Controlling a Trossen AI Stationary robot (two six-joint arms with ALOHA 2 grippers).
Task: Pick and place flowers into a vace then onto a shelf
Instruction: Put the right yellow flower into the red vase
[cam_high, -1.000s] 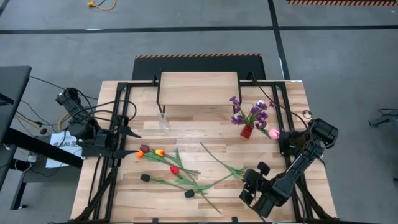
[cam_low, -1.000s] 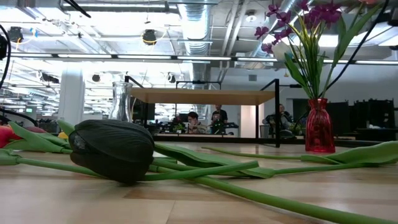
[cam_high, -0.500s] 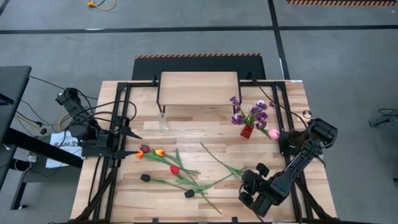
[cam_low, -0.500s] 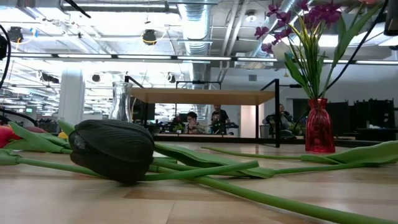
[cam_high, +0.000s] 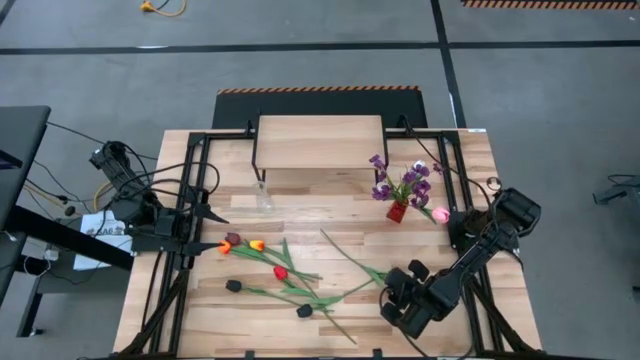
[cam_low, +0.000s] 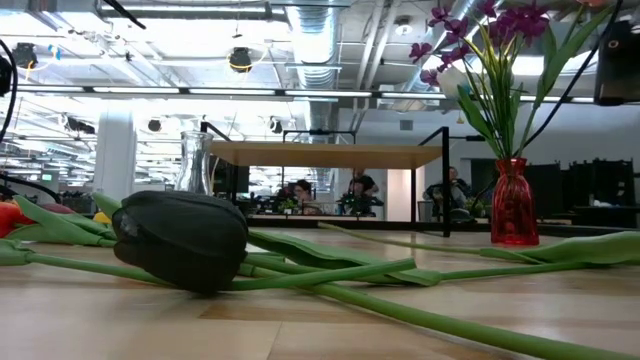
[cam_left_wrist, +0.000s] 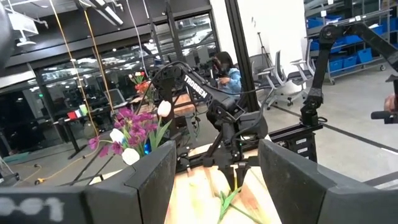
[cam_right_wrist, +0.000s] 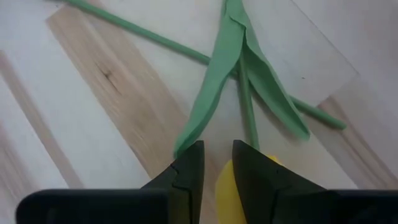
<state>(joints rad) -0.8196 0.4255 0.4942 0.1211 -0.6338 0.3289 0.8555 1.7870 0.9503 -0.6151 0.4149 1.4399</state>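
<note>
right gripper (cam_right_wrist: 216, 169) low over table, jaws narrow around a yellow flower (cam_right_wrist: 225, 186) head. left gripper (cam_high: 222, 229) waits at left edge, jaws wide, empty.

Pale matt slatted wood table (cam_high: 330, 215); glossy red glass vase (cam_low: 513, 203).

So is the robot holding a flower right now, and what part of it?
The right gripper has a yellow flower between its fingers at the head end. The left gripper is open, holding nothing.
</note>
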